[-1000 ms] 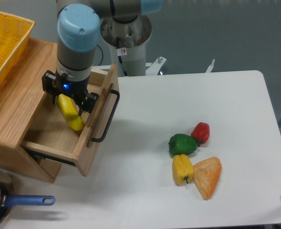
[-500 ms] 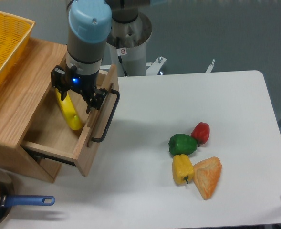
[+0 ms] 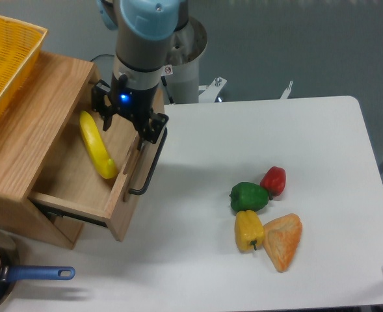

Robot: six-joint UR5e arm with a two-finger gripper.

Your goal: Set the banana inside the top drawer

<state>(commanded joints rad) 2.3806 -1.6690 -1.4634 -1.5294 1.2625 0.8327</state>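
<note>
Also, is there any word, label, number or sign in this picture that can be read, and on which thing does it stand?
No text can be read.
Small round red-ringed sign with a white label under it, on the robot's grey base: too small to read.
The banana, the top drawer, the gripper and the toy vegetables show no writing.

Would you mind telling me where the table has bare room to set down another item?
The widest bare stretch runs between the top drawer and the green pepper, plus the far right corner. It is crowded around the green pepper, red pepper, yellow pepper and orange wedge. The end effector hangs over the drawer, where the banana lies.
</note>
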